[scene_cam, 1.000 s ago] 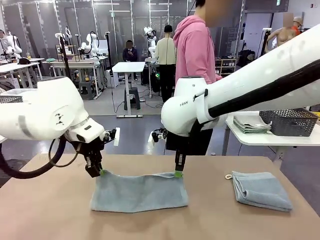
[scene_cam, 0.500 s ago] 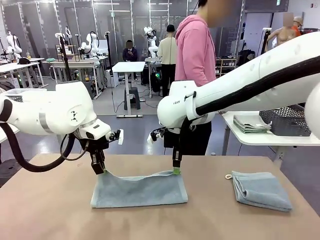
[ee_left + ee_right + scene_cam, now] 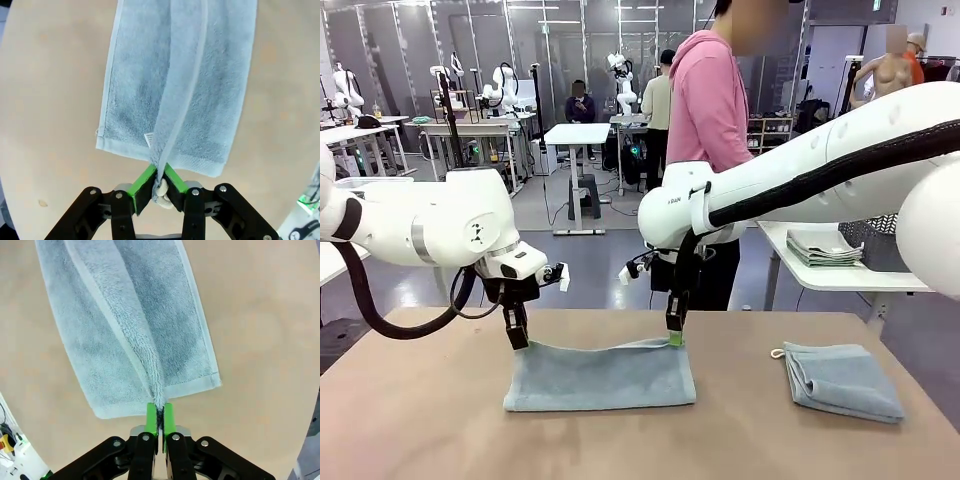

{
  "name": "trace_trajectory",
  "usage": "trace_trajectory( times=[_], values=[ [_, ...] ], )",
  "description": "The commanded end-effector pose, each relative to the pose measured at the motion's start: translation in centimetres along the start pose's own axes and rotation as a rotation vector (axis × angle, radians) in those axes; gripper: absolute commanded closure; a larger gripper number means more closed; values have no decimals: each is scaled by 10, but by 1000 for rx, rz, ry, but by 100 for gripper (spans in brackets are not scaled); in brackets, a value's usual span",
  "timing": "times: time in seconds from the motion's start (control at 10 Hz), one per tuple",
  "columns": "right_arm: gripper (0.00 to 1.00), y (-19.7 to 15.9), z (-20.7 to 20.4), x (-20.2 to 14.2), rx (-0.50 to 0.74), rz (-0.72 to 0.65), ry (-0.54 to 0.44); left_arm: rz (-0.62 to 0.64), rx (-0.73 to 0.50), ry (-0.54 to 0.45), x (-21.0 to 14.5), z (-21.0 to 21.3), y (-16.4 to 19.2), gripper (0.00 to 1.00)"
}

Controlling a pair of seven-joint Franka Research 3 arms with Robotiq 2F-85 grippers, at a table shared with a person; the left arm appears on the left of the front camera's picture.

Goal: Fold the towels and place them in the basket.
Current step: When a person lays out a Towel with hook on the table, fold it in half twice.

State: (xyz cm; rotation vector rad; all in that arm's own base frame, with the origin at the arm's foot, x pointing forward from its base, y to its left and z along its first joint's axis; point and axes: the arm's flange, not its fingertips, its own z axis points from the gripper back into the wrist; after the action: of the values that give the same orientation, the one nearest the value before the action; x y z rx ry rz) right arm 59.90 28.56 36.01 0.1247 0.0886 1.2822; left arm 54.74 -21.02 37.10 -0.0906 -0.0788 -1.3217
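Item: one pale grey-blue towel (image 3: 600,375), laid lengthwise on the tan surface (image 3: 420,430), its far edge raised at both corners. One corner is pinched by the closed left gripper (image 3: 519,338), the other by the closed right gripper (image 3: 675,338). A second towel (image 3: 842,380) is laid folded, well apart to the right. The basket (image 3: 876,248) is kept on a side table (image 3: 820,275) beyond, partly hidden.

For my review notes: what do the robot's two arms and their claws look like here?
The left arm and right arm are glossy white with rounded joint housings. A black cable loops under the left one; a black hose runs along the right, which bears small dark lettering. The left claw and right claw have black linked fingers with silver bolts and green pads.
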Motion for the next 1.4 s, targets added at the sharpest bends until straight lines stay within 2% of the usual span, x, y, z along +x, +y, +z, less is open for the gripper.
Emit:
trace_trajectory(
  times=[0.0,0.1,0.2,0.5,0.6,0.7,0.8,0.9,1.3],
  values=[
    [100,3,3,1,-2,3,4,-19,10,15,3,1,5,100],
    [100,9,7,0,-35,39,-20,-150,40,-1,2,4,-1,100],
    [100,0,1,0,0,0,-1,0,0,5,-1,-2,1,100],
    [100,0,1,0,0,0,-1,0,0,5,-1,-2,1,100],
    [94,2,1,2,-2,8,-5,-24,5,7,-1,-2,1,90],
    [94,-5,-6,1,14,42,-22,-68,48,-8,-7,-4,2,90],
    [94,-10,-14,2,10,42,-11,-113,85,17,-7,-7,7,90],
    [94,-13,-20,3,13,63,-47,-158,119,27,-3,-11,9,90],
    [94,-17,-34,-1,-13,86,-74,-208,145,1,-1,-31,16,90]
  ],
)
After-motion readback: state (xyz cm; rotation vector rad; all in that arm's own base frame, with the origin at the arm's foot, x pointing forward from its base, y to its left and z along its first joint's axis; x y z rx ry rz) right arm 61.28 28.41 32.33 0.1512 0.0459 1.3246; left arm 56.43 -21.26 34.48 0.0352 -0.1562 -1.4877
